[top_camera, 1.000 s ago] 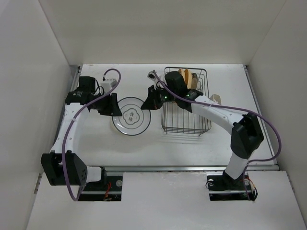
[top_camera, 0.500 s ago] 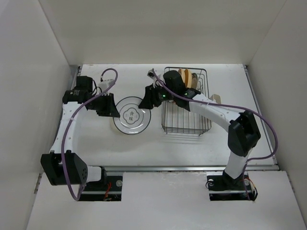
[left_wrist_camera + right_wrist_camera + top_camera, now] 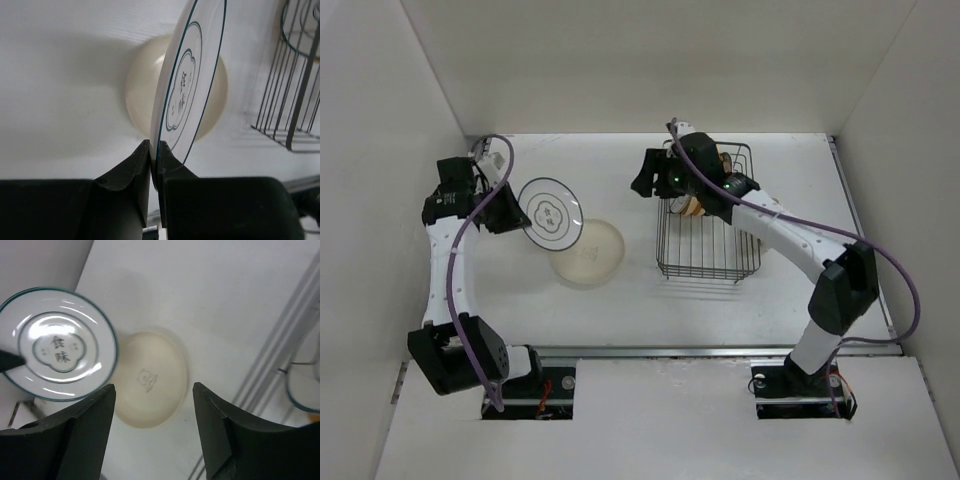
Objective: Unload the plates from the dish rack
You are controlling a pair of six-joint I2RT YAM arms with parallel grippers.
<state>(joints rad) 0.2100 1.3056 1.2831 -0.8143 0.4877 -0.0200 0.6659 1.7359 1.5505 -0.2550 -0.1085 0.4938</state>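
My left gripper (image 3: pixel 519 216) (image 3: pixel 154 150) is shut on the rim of a white plate with thin dark rings (image 3: pixel 551 211) (image 3: pixel 186 95) (image 3: pixel 59 344), holding it tilted above the table's left side. A cream plate (image 3: pixel 588 252) (image 3: pixel 141 87) (image 3: pixel 150 379) lies flat on the table just below and to the right of it. High by the rack's far left corner my right gripper (image 3: pixel 642 178) (image 3: pixel 152 387) stands open and empty. The dish rack (image 3: pixel 708 245) (image 3: pixel 287 100) sits to the right. Yellow-orange plates (image 3: pixel 723 161) stand at its far end, partly hidden by the right arm.
White walls close in the table at the left, back and right. The right arm stretches across the rack's top. A dark-rimmed plate edge (image 3: pixel 300 392) shows at the right of the right wrist view.
The left gripper has closed on the ringed plate, taken it from the right gripper in the air and carried it left, tilted. The right gripper has opened, let go of that plate and pulled back towards the rack.
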